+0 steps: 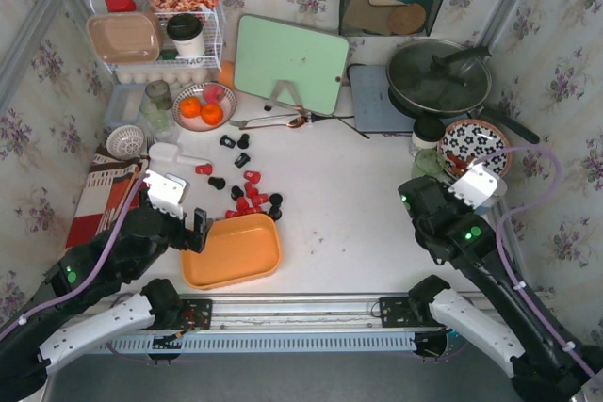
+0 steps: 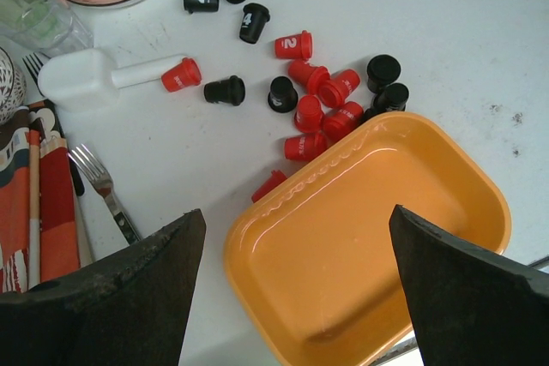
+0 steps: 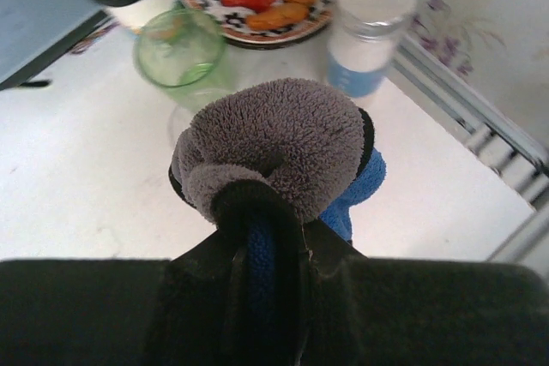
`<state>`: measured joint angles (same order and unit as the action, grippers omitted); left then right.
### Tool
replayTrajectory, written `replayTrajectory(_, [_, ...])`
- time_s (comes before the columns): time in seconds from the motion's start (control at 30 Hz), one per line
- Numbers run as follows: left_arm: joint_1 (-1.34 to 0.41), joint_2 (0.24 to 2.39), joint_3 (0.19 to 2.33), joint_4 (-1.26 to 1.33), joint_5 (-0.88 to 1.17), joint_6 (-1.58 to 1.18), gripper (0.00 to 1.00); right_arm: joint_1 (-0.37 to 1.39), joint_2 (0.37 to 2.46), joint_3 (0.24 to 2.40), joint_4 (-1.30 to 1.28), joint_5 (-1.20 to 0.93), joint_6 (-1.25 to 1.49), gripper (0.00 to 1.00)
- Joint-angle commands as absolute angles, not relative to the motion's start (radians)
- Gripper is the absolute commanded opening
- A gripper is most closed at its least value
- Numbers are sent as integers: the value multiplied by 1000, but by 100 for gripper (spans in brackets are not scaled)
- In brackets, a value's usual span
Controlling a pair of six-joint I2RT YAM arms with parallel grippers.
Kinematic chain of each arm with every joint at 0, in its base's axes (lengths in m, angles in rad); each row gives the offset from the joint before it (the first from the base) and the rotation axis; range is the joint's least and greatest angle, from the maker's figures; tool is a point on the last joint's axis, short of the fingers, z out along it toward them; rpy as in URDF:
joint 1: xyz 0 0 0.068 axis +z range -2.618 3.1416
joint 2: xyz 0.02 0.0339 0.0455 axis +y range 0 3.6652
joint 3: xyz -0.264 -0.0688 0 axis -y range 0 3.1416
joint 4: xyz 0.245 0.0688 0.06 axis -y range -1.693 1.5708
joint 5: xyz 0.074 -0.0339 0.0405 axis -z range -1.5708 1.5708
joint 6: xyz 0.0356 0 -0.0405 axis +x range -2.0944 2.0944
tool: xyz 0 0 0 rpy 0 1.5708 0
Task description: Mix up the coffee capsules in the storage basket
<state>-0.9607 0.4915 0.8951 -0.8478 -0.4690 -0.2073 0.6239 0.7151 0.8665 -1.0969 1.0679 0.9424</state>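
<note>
The left gripper is released, its two broad matte black fingers spread wide. The right gripper is clenched on a cloth.

The table is flat, white and faintly scuffed. At its near edge, left of centre, lies the storage basket. It is a shallow rectangle of glossy orange plastic with rounded corners and a smooth, bare floor. The cloth is a thick fleecy bundle, grey on top with blue pile beneath.

The coffee capsules are small tapered cups, some shiny red and some black, and a few carry white numerals. All lie on the table outside the basket. One cluster sits just beyond its far rim, and the others are strewn further back.

The left arm reaches forward raised from its base, its wrist held more level than down by the basket's far left corner. The right arm is folded, with its gripper held above the table's right side.
</note>
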Motion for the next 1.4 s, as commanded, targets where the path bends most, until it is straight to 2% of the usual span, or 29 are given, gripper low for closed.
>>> replayTrajectory(0.0, [-960, 487, 890, -802, -468, -178, 90, 434, 728, 855, -1085, 985, 1005, 0])
replayTrajectory(0.23, [-957, 487, 893, -815, -487, -178, 90, 199, 751, 745, -970, 791, 1054, 0])
replayTrajectory(0.37, [-954, 476, 888, -813, -494, -182, 90, 152, 830, 719, -1025, 814, 1176, 0])
replayTrajectory(0.47, [-955, 477, 887, -816, -507, -187, 90, 125, 875, 697, -1045, 862, 1226, 13])
replayTrajectory(0.6, [-954, 482, 888, -821, -519, -192, 90, 114, 885, 684, -1003, 880, 1180, 23])
replayTrajectory(0.63, [-954, 484, 887, -822, -522, -196, 90, 115, 882, 690, -999, 878, 1167, 30])
replayTrajectory(0.73, [-953, 486, 888, -822, -533, -199, 90, 115, 875, 721, -983, 867, 1088, 63])
replayTrajectory(0.77, [-953, 487, 886, -822, -536, -199, 90, 114, 874, 737, -983, 869, 1061, 71])
replayTrajectory(0.87, [-948, 495, 886, -822, -544, -201, 90, 115, 872, 788, -1014, 898, 1031, 88])
replayTrajectory(0.97, [-943, 506, 888, -825, -546, -204, 90, 115, 864, 830, -1014, 883, 980, 99])
replayTrajectory(1.37, [-899, 541, 885, -815, -526, -207, 90, 115, 930, 982, -901, 739, 620, 100])
